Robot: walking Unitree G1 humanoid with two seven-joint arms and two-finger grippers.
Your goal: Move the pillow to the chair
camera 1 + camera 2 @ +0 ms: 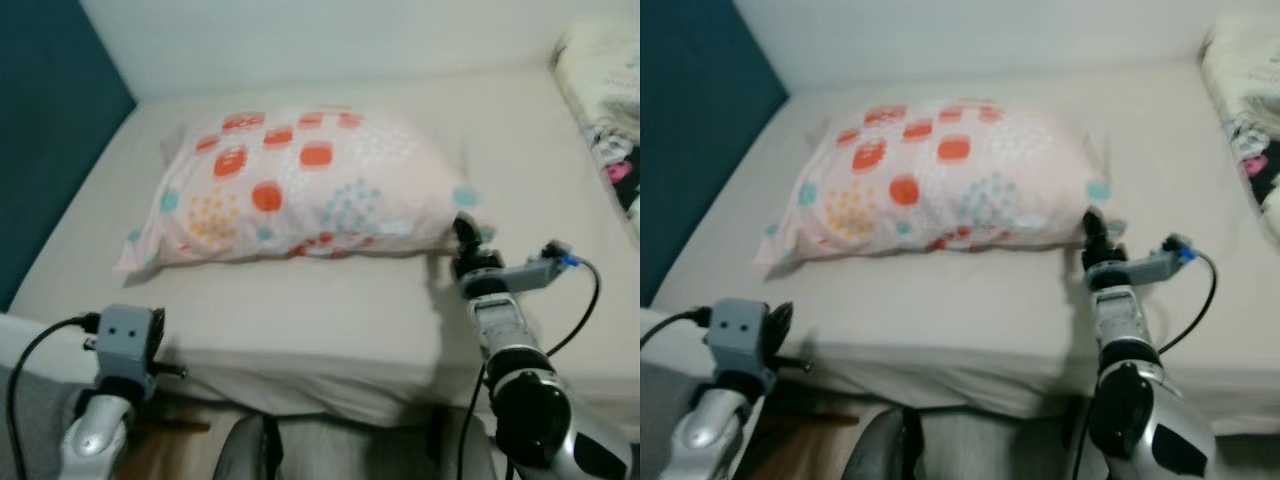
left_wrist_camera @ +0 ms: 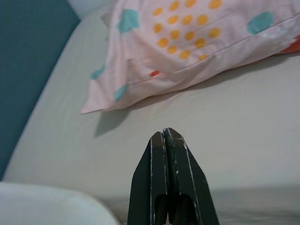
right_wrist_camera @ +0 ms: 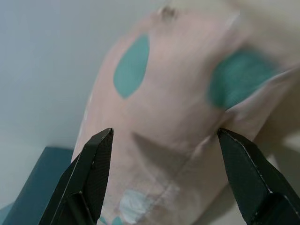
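A: Nearest first. Left gripper (image 2: 166, 136) raised at the near edge of the bed (image 1: 330, 300), fingers pressed together, nothing between them. It points toward the pillow's left corner but sits well short of it.

B: And the right?

A: Right gripper (image 3: 164, 140) farther in, out over the mattress, at the pillow's (image 1: 310, 185) right end. Fingers spread wide, empty. The wrist view has pink cloth with teal spots lying in the gap between them.

B: Touching yet?

A: Can't tell. Very close, at least; the tips look level with the right corner seam.

B: How does the pillow lie?

A: Flat on the bed, mid-mattress, long axis running left to right across the robot's front. So each short end faces one arm, and the right end is straight ahead of the right gripper.

B: Nearer arm, then?

A: The right, clearly. My reading: a short push forward and a pinch on that corner; the left would need a longer reach.

B: Behind it?

A: Pale wall (image 1: 330, 40), a dark teal panel (image 1: 45, 130) at far left, patterned bedding (image 1: 605, 100) at far right. The chair is at near left, beside the bed.
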